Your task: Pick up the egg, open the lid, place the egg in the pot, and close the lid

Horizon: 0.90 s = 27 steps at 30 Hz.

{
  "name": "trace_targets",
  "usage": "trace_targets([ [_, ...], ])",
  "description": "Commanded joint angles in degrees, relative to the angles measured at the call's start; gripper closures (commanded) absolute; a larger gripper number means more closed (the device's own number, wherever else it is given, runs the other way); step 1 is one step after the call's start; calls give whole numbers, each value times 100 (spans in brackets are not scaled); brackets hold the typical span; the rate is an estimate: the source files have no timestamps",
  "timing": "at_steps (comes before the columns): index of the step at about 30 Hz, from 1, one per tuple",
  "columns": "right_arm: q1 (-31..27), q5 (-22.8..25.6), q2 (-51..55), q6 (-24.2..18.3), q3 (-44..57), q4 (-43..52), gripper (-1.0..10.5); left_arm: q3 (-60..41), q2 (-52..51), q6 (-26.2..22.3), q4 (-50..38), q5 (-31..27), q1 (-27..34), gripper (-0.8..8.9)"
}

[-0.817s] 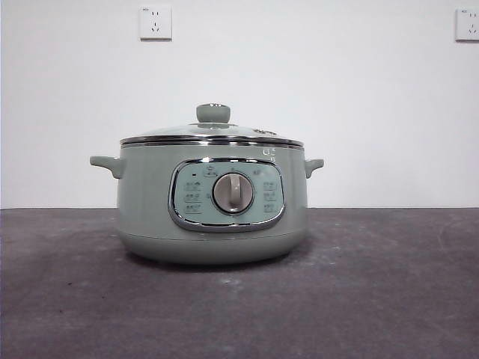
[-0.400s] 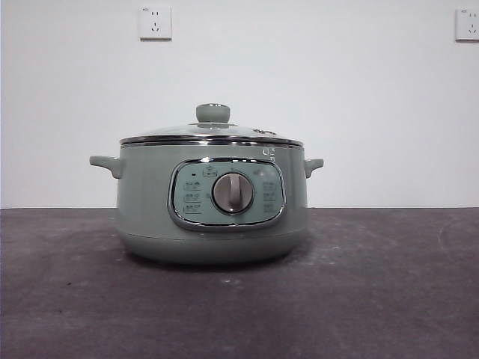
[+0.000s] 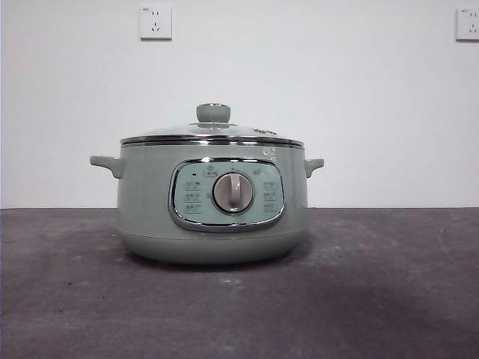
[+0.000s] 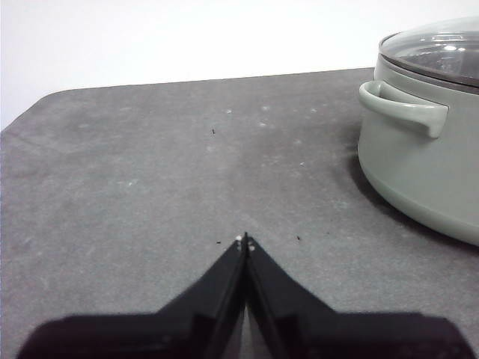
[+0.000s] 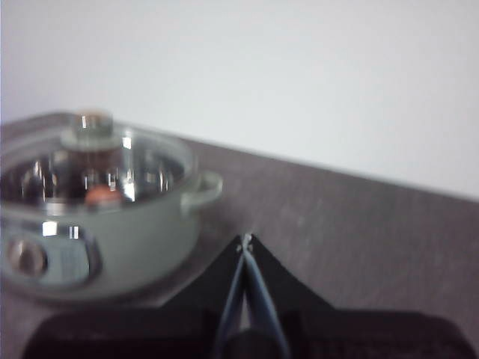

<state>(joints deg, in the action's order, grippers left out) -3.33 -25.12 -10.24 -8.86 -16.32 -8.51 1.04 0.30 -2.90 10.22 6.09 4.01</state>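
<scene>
The round sage-green electric pot (image 3: 212, 202) sits on the dark grey worktop (image 3: 389, 284), its domed glass lid (image 3: 212, 132) on. Through the glass a reddish-brown blob (image 5: 103, 196), possibly the egg, shows. Left end effector (image 4: 245, 241) and right end effector (image 5: 245, 241), jaws pressed together and empty, hover beside the pot.

One pot, one lid, one egg, two grippers.

There was a single pot (image 3: 213, 202) on one dark table (image 3: 389, 284); it bore two side handles, one control panel (image 3: 227, 194) and one central dial (image 3: 233, 192); one glass lid (image 3: 212, 133) sat on it, with one knob (image 3: 213, 113); one reddish-brown egg (image 5: 103, 197) showed dimly through the glass in the right wrist view; two wall sockets (image 3: 156, 22) hung on the white wall; two grippers were counted, the left gripper (image 4: 245, 241) and the right gripper (image 5: 245, 241), each with two black jaws pressed together, holding nothing.
</scene>
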Motion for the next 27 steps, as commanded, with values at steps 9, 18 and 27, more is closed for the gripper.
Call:
trace_targets([
  [9, 155, 632, 962, 466, 1314, 57, 946, -83, -13, 55, -9, -7, 20, 817],
  [18, 321, 1344, 1019, 1056, 1600, -118, 946, -83, -13, 55, -9, -7, 20, 817],
  [27, 382, 1499, 1019, 1222, 1598, -101, 946, -83, -13, 55, -9, -4, 20, 817],
])
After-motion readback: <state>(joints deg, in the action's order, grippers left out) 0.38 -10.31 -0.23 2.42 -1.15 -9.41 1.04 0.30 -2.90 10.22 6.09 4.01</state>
